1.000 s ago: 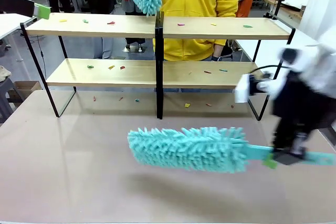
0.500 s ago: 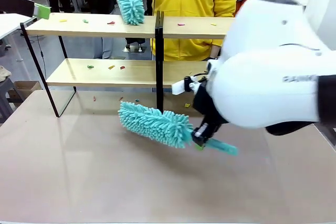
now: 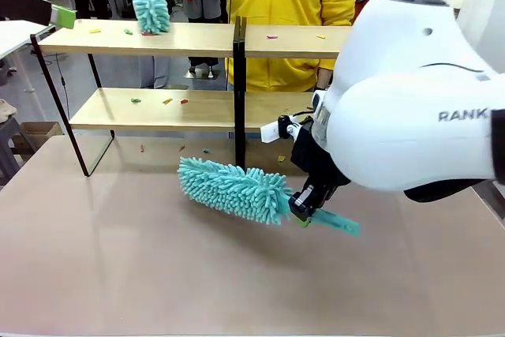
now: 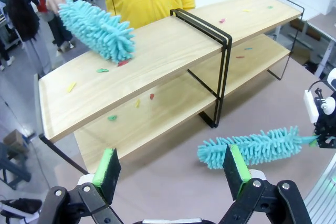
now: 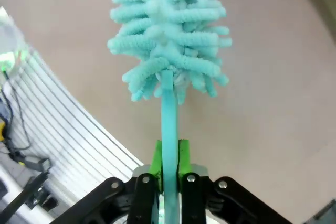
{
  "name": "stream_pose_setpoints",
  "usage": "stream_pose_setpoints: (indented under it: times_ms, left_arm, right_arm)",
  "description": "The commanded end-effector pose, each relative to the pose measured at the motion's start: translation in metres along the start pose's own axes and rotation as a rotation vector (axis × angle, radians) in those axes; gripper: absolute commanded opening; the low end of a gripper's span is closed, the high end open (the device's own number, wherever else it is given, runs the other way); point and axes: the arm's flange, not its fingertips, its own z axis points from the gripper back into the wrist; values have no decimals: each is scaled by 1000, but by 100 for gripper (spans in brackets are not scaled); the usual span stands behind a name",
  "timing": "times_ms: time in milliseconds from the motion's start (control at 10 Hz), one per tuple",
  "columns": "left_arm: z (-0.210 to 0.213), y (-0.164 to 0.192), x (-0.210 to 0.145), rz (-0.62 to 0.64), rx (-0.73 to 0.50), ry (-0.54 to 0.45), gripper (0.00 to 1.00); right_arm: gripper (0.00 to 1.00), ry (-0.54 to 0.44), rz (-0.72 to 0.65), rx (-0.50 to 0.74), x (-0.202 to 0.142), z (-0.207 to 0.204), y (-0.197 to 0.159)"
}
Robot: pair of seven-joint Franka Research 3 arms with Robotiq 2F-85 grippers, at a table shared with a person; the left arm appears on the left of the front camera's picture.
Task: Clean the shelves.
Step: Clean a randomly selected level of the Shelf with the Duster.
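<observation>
Front view shows the shelves [image 3: 158,37] at the worktop's [image 3: 118,258] far side with coloured bits [image 3: 166,101] on them, the right tool [image 3: 304,209] gripping a fluffy duster [image 3: 233,189], left tool [image 4: 171,165] wide, so cleaning looks barely begun.

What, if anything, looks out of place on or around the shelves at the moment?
Small coloured scraps lie scattered over both tiers of the shelves and on the tabletop beneath them, like litter not yet swept away. Otherwise nothing looks askew or damaged.
</observation>
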Motion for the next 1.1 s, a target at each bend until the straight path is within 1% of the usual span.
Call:
stream_pose_setpoints:
  times_ms: [0,100,200,300,400,500,600,700,800,900,1000]
  left_arm:
    - [-1,-1,-2,7,2,-7,100]
    - [-1,-1,-2,7,2,-7,100]
    - [-1,-1,-2,7,2,-7,100]
    - [-1,-1,-2,7,2,-7,100]
    - [-1,-1,-2,7,2,-7,100]
    - [-1,-1,-2,7,2,-7,100]
    - [-1,-1,-2,7,2,-7,100]
    - [-1,-1,-2,7,2,-7,100]
    - [-1,-1,-2,7,2,-7,100]
    - [-1,-1,-2,7,2,-7,100]
    - [-1,-1,-2,7,2,-7,100]
  right_arm:
    - [12,11,-100,-43,44,-27,7]
    - [12,-12,-122,-32,59,-36,6]
    - [12,-21,-174,11,69,-44,6]
    - [0,-72,-211,15,78,-52,3]
    - [0,-102,-284,36,85,-57,5]
    - [0,-118,-297,43,90,-61,8]
    - [0,-142,-335,18,96,-66,9]
    - [0,-186,-378,-27,103,-69,11]
    - [0,-239,-394,-37,113,-72,15]
    - [0,-268,-409,-36,119,-76,15]
    - [0,-263,-438,-57,123,-81,14]
